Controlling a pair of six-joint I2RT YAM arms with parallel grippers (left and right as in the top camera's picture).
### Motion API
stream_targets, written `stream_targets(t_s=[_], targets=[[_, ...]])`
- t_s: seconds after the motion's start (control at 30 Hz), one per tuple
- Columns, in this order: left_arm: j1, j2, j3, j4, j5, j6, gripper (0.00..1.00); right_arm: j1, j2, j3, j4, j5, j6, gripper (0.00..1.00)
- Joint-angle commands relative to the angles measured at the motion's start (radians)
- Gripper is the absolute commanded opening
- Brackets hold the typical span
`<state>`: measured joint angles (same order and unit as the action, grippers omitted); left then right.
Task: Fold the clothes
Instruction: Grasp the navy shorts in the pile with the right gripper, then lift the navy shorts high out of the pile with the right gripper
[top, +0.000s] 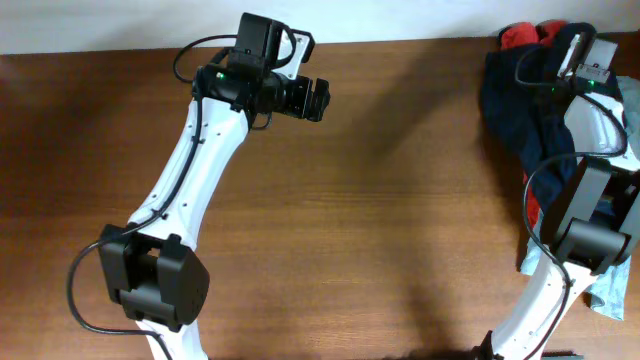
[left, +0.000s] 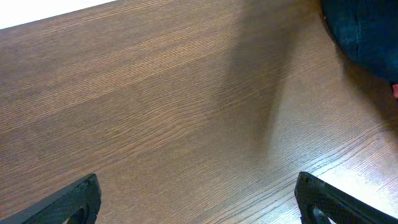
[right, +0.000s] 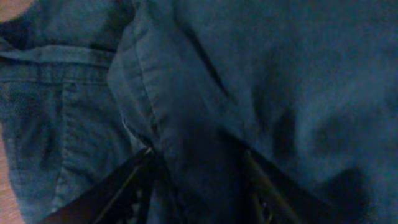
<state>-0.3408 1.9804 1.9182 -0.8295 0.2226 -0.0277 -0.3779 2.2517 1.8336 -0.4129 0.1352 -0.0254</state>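
Brown wooden table (top: 400, 220) fills most of the view from above, with a thin strip of white wall (top: 100, 25) along the far edge. At the far right corner of the table lies a heap of clothes, and the dark navy-blue soft cloth shorts (top: 510, 100) are the big crumpled part of it, lying on top. A bright red cloth garment (top: 520, 38) peeks out behind the shorts, and a pale blue-grey cloth shirt (top: 610, 292) sticks out at the near end, under the right arm. The right gripper (right: 198, 157) is right down in the shorts. In its own camera the blue cloth fills the whole picture, and a raised fold with a stitched seam runs between the two black fingers (right: 134, 186). The fingers sit close on each side of that fold, about half shut, but I cannot tell if they squeeze it tight. The right arm bends up from the near right edge and reaches to the far corner. The left gripper (top: 321, 100) is well apart from the shorts, over the bare wood near the far middle of the table. Its fingers (left: 78, 199) are spread wide and hold nothing. The left arm stretches long from the near left side, slanting toward the far edge.
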Motion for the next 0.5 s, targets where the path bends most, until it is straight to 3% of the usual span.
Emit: stream_targets(t_s=[0.0,0.13,0.3,0.4,0.47], targets=[[0.0,0.002,0.014,0.005,-0.01,-0.01,0.98,0.004,-0.033,0.019,0.001,0.06,0.008,0.44],[0.0,0.002,0.014,0.01,-0.01,-0.01,0.89,0.007,-0.092,0.068,-0.023,0.056,0.008,0.41],[0.0,0.002,0.014,0.014,-0.011,-0.01,0.49,0.018,-0.213,0.135,-0.089,0.056,0.061,0.08],[0.003,0.002,0.014,0.031,-0.011,-0.01,0.3,0.032,-0.292,0.152,-0.115,0.05,0.06,0.04],[0.005,0.002,0.014,0.053,-0.011,-0.01,0.24,0.051,-0.358,0.154,-0.131,0.047,0.055,0.04]])
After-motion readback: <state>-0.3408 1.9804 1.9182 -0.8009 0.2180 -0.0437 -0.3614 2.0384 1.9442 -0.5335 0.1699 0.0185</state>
